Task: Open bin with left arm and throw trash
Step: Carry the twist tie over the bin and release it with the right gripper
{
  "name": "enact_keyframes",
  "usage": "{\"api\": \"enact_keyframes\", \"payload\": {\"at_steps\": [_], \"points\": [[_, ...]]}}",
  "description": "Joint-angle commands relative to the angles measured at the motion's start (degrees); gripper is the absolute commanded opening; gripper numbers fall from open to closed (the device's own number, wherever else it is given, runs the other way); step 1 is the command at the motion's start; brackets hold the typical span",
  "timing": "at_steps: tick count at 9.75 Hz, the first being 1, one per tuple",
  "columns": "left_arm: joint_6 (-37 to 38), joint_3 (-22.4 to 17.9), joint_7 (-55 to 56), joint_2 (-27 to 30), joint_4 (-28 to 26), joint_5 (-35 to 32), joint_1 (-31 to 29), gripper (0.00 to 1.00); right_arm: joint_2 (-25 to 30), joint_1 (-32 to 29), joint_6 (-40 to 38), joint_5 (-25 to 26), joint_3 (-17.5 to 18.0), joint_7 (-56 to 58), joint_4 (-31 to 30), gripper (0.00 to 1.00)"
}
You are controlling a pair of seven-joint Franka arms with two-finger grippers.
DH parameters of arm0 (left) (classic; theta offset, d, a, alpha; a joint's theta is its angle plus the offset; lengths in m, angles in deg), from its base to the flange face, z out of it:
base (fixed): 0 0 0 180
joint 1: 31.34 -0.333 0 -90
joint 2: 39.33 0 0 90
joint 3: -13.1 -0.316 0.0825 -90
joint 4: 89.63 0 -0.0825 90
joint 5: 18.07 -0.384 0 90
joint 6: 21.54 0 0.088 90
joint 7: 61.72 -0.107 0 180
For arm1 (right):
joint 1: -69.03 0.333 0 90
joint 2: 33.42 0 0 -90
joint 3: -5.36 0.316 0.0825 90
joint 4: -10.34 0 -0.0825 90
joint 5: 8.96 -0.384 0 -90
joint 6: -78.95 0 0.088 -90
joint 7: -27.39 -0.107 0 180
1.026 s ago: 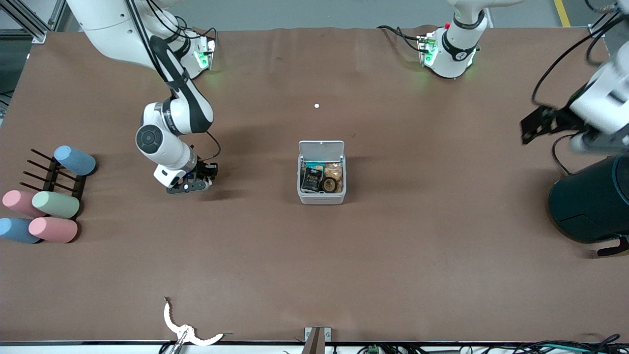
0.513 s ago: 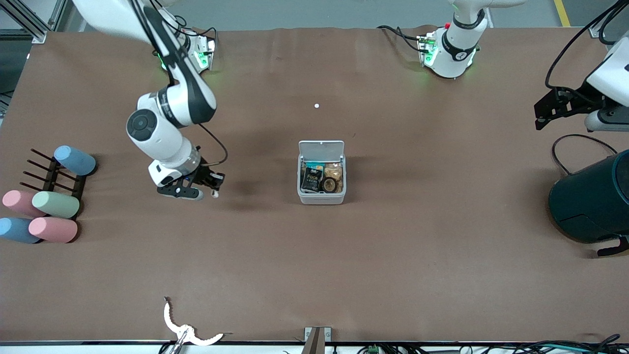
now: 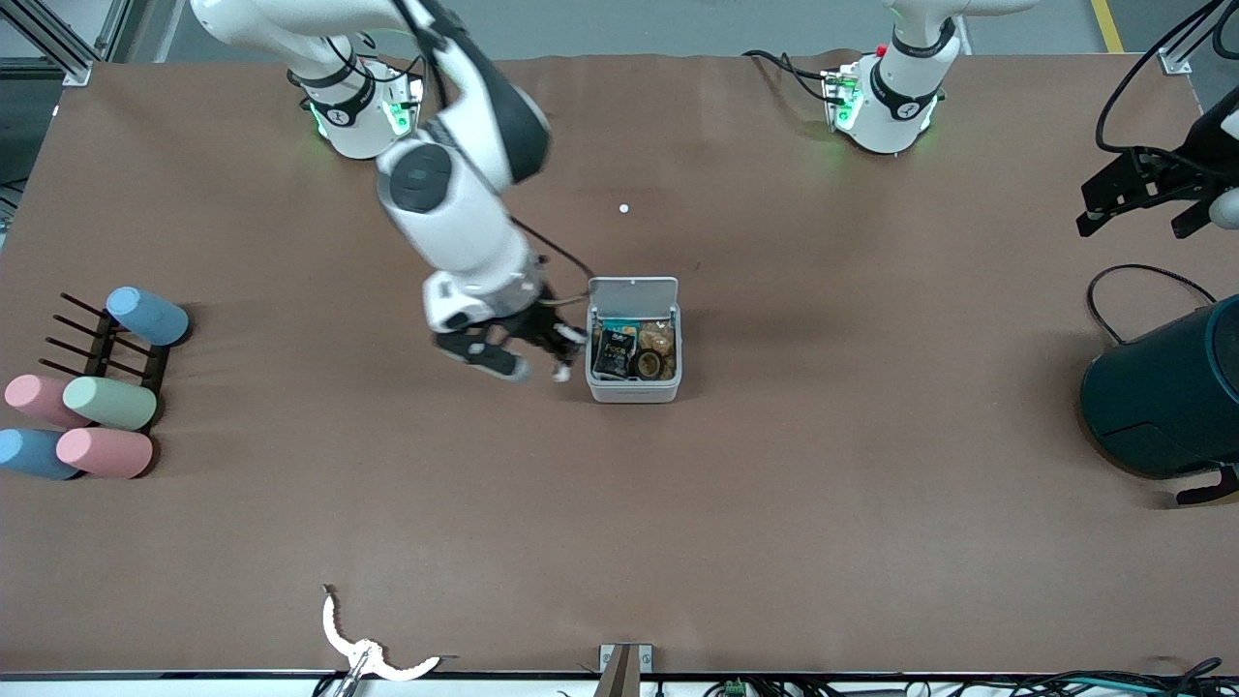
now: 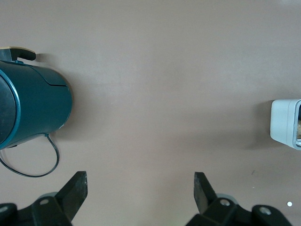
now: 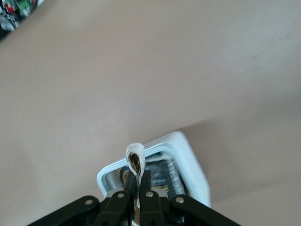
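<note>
Front view: bin (image 3: 634, 389) sits mid-desk w/ its lid (image 3: 633, 290) swung up and open. Inside: black packet (image 3: 614, 352), black tape roll (image 3: 648, 365) beside it, crumpled tan wrapper (image 3: 657, 339) above the roll. Right gripper (image 3: 559, 360) is just beside the bin, on the side toward the right arm's end of the desk, well up over the desk (image 3: 774, 503); a small white bit shows at its tip. Left gripper (image 3: 1142, 201) hangs up over the left arm's end of the desk, above the dark teal container (image 3: 1162, 397). Tiny white dot (image 3: 623, 208) lies farther from the front camera than the bin. Rack of pastel cups (image 3: 87, 397) at the right arm's end; white curved, branching piece near the front edge.

Left wrist view: fingers (image 4: 75, 188) spread wide, nothing between them. Teal container and a corner of the bin in sight, well apart.

Right wrist view: fingers (image 5: 143, 188) pinched together on a small white piece (image 5: 134, 157) w/ a dark brownish inside; can't tell what it is. The open bin is right under it.
</note>
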Motion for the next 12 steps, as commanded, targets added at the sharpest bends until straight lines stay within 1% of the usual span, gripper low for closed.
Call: {"api": "enact_keyframes", "payload": {"at_steps": [1,3,4,5,6,7,8,10,12], "points": [[2.00,0.18,1.22,-2.38,3.88,0.03,0.75,1.00,-5.27,2.84,-0.10,0.16,-0.52,-1.95,4.18,0.02],[2.45,0.19,1.22,-2.91,4.33,0.03,0.48,1.00,-6.86,3.65,-0.10,0.16,-0.52,-1.87,4.09,0.06],[2.45,0.19,1.22,-3.00,4.33,0.03,0.40,1.00,-7.21,4.26,-0.19,0.16,-0.52,-1.87,4.09,0.10],[2.45,0.19,1.14,-3.00,4.33,0.03,0.13,1.00,-7.56,4.27,-0.19,0.07,-0.52,-1.87,4.09,0.33],[2.45,0.19,1.22,-3.00,4.33,0.03,0.39,1.00,-7.74,4.44,-0.19,0.33,-0.52,-1.87,4.00,0.44],[2.45,0.19,1.22,-3.00,4.33,0.03,0.39,1.00,-7.92,4.79,-0.27,0.33,-0.52,-1.87,4.00,0.47],[2.45,0.19,1.22,-3.00,4.33,0.03,0.48,1.00,-8.18,5.49,-0.36,0.33,-0.52,-1.78,4.00,0.55],[2.45,0.19,1.22,-3.00,4.24,0.12,0.04,1.00,-8.10,5.15,-0.71,0.33,-0.61,-1.60,3.91,0.57],[2.45,0.10,1.22,-3.08,3.98,0.21,-0.31,1.00,-6.78,2.96,-1.67,-0.11,-0.87,-1.16,4.00,0.61]]}}
